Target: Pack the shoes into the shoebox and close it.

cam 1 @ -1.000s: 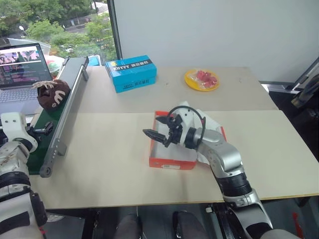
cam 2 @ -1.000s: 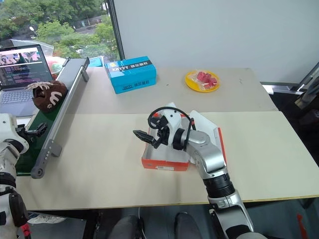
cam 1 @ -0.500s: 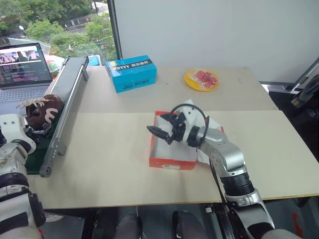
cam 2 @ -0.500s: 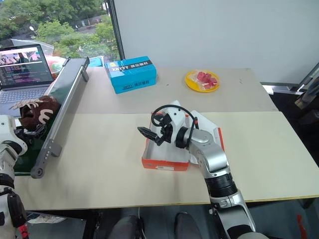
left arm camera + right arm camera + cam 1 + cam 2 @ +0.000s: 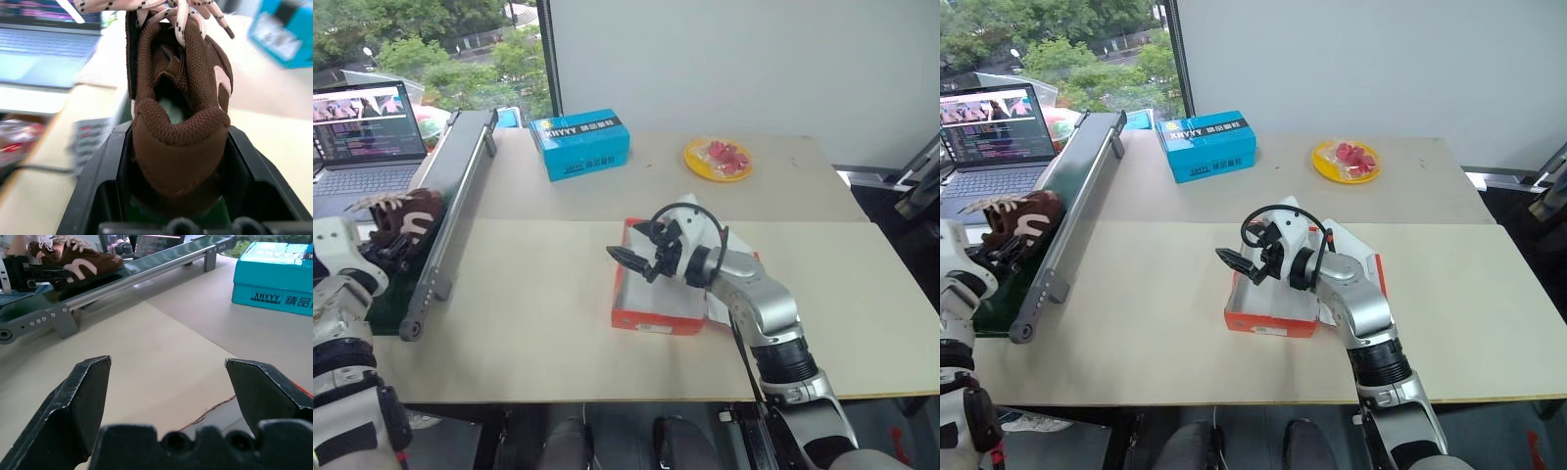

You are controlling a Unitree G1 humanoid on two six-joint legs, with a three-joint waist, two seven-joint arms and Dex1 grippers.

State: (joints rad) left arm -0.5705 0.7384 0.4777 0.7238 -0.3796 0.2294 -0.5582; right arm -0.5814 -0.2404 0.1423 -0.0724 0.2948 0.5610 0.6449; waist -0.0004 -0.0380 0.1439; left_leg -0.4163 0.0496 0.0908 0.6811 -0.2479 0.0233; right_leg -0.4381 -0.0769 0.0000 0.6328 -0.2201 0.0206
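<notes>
At far left, over the green belt of a grey-railed conveyor [image 5: 440, 225], one small dark brown shoe [image 5: 399, 217] with a cream-white curved side mark and light laces is gripped at the heel by the left gripper [image 5: 384, 252]. From the left wrist view the brown heel [image 5: 182, 147] is seen wedged between the two black fingers, so that gripper is clenched on it. The second shoe cannot be made out.

The flat orange-red cardboard shoebox [image 5: 661, 318], white inside, is laid open near the middle of the pale wooden table [image 5: 529, 323], lid folded back to the right. The right gripper [image 5: 636, 257] is held over the box's left end, fingers spread wide, nothing between them.

Further back on the table, well apart from the box, a blue carton with white lettering [image 5: 579, 144] and a yellow plate of red pieces [image 5: 717, 159] are placed. An open laptop [image 5: 364, 127] is seen beyond the conveyor.
</notes>
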